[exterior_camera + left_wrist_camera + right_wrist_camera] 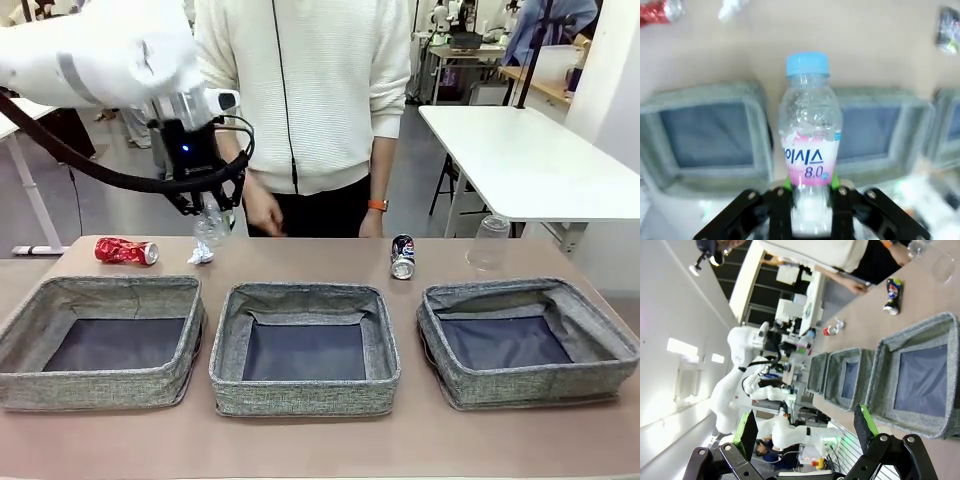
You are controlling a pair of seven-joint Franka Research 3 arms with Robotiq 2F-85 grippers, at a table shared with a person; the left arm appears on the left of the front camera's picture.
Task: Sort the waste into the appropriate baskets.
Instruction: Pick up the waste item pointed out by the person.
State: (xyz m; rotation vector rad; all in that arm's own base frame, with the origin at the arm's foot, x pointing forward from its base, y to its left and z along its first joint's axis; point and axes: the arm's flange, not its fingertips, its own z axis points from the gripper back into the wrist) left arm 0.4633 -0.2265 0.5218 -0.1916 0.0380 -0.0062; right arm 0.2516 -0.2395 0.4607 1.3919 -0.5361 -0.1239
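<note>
Clear plastic bottle (810,135) is clamped in the left gripper (810,192), apparently lifted clear; carriage over a basket (705,93) below is needed next. Right gripper (805,420) is spread wide.

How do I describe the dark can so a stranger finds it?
On the brown table, three grey baskets stand in a row. Beyond the gap between the middle basket and the right basket sits the dark can. Unlike the clear cup beside it, it is blue-black.
</note>
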